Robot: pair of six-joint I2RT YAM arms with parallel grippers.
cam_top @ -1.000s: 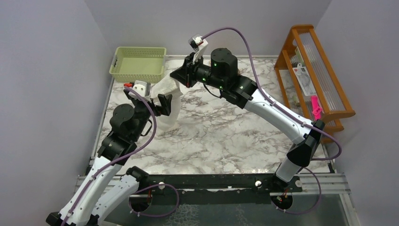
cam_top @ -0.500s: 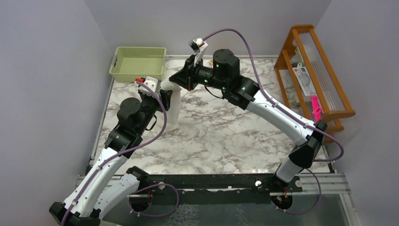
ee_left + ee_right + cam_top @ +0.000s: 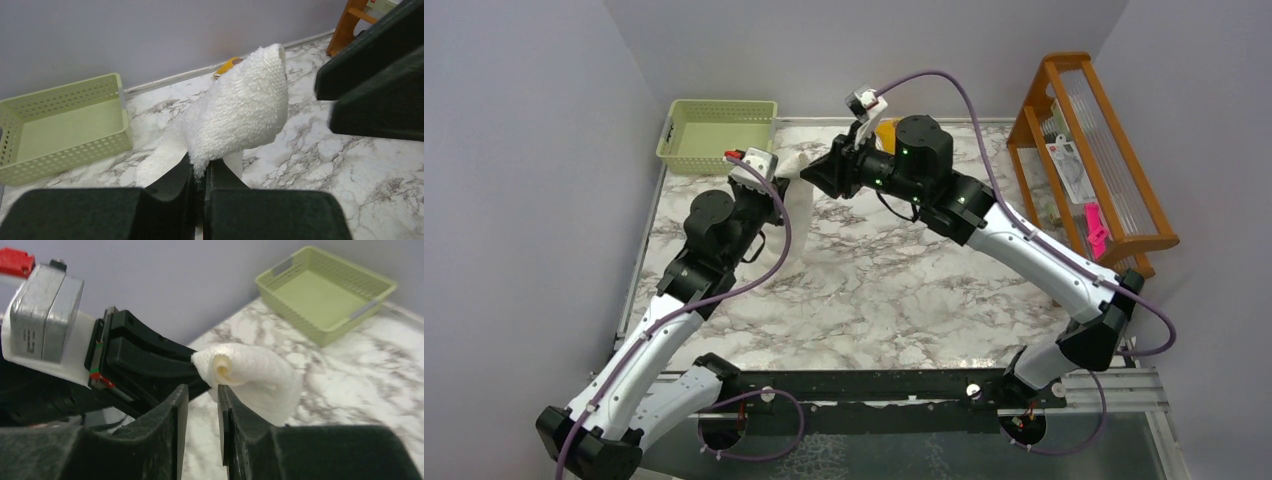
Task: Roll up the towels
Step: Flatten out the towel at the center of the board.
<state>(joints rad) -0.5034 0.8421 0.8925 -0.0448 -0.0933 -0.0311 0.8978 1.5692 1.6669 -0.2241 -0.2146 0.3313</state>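
Note:
The cream-white towel (image 3: 798,205) hangs twisted above the marble table (image 3: 894,290), its lower end trailing on the surface. My left gripper (image 3: 776,196) is shut on its edge; in the left wrist view the cloth (image 3: 240,110) rises from between the closed fingers (image 3: 200,167). My right gripper (image 3: 820,176) stands open just to the right of the towel's rolled tip (image 3: 235,367), with nothing between its fingers (image 3: 202,390). A bit of the mustard-yellow towel (image 3: 886,130) shows behind the right arm at the back of the table, and also behind the white towel (image 3: 227,65).
A pale green basket (image 3: 719,135) sits at the back left corner, close to the left gripper. A wooden rack (image 3: 1094,150) stands along the right wall. Grey walls close in the table on the left and at the back.
My left gripper moved toward the towel and closed on it. My right gripper let go of the towel, opened and drew back to the right.

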